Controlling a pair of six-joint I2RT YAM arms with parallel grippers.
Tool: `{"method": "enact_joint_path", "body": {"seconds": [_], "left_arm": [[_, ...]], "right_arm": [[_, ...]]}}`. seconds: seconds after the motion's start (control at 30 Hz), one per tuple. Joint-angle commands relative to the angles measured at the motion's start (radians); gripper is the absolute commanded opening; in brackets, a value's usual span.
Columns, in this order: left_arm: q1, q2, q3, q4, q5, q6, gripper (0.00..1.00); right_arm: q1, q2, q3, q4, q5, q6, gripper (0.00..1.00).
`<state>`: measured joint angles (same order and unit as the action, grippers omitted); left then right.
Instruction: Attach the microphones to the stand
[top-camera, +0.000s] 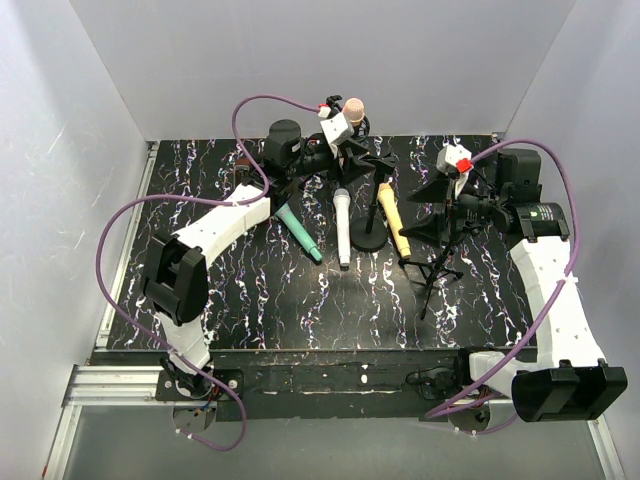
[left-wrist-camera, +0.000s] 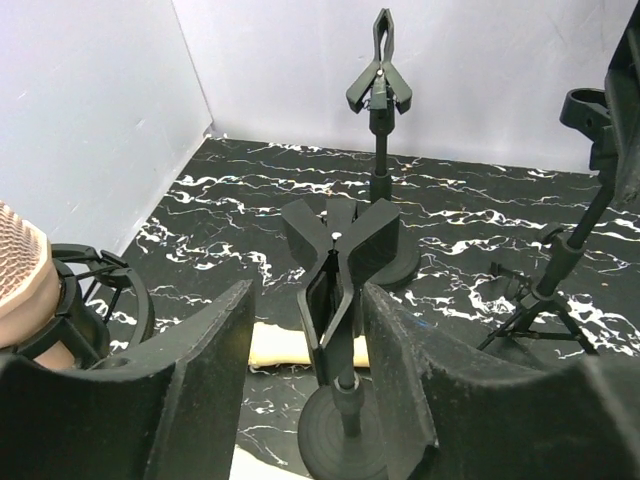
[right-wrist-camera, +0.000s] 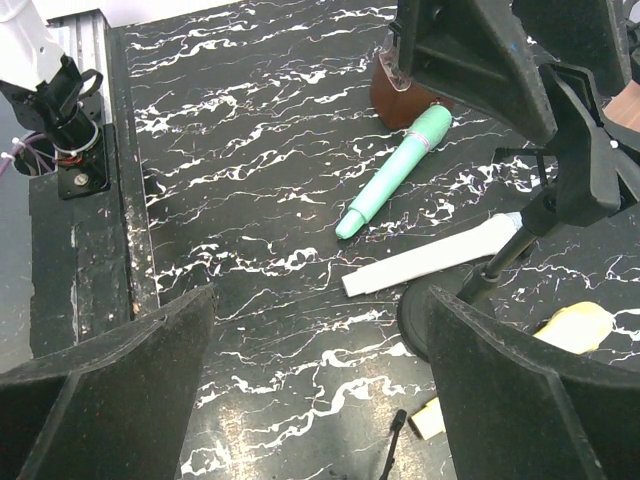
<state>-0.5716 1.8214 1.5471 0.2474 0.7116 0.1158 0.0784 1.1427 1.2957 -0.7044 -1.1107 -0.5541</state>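
My left gripper (top-camera: 350, 150) is open at the back of the table. In the left wrist view its fingers (left-wrist-camera: 200, 380) flank a black clip stand (left-wrist-camera: 340, 290), with gaps on both sides. A pink microphone (top-camera: 352, 108) sits in a shock mount (left-wrist-camera: 95, 300) just behind this gripper. A green microphone (top-camera: 298, 232), a white one (top-camera: 342, 228) and a yellow one (top-camera: 392, 218) lie loose on the table. My right gripper (top-camera: 432, 208) is open and empty above the table (right-wrist-camera: 320, 400).
A round-base stand (top-camera: 370, 240) stands between the white and yellow microphones. A black tripod stand (top-camera: 435, 270) is under my right arm. A second clip stand (left-wrist-camera: 380, 80) stands farther off. A brown object (right-wrist-camera: 395, 90) sits beyond the green microphone. White walls close three sides.
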Motion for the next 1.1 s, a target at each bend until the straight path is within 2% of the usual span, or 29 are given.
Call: {"method": "enact_joint_path", "body": {"seconds": [0.0, 0.1, 0.23, 0.3, 0.43, 0.63, 0.8, 0.97, 1.07], "left_arm": [[-0.007, -0.005, 0.047, 0.003, 0.014, -0.001, 0.43], [-0.008, -0.002, 0.06, -0.022, 0.028, -0.001, 0.34], [-0.011, -0.008, 0.068, -0.037, 0.049, -0.011, 0.09], [-0.011, -0.019, 0.065, -0.034, 0.051, -0.031, 0.01], [-0.011, -0.057, 0.058, -0.06, 0.065, -0.059, 0.0], [-0.011, -0.122, 0.012, -0.053, 0.115, -0.178, 0.0], [-0.011, -0.18, -0.076, -0.008, 0.146, -0.272, 0.0], [-0.013, -0.258, -0.156, 0.013, 0.167, -0.318, 0.0], [-0.02, -0.304, -0.194, -0.013, 0.183, -0.314, 0.0]], "right_arm": [[-0.009, -0.026, -0.007, 0.031, -0.035, 0.013, 0.91], [-0.011, -0.026, -0.009, 0.034, -0.04, 0.016, 0.9], [-0.019, -0.031, -0.009, 0.039, -0.046, 0.025, 0.9], [-0.022, -0.035, -0.007, 0.034, -0.047, 0.028, 0.9], [-0.037, -0.047, 0.007, 0.008, -0.037, 0.016, 0.9], [-0.049, -0.06, 0.033, -0.035, -0.047, 0.005, 0.9], [-0.049, -0.07, 0.042, -0.076, -0.041, -0.015, 0.9], [-0.049, -0.081, 0.05, -0.119, -0.051, -0.027, 0.9], [-0.049, -0.077, 0.074, -0.202, -0.072, -0.085, 0.91]]}}
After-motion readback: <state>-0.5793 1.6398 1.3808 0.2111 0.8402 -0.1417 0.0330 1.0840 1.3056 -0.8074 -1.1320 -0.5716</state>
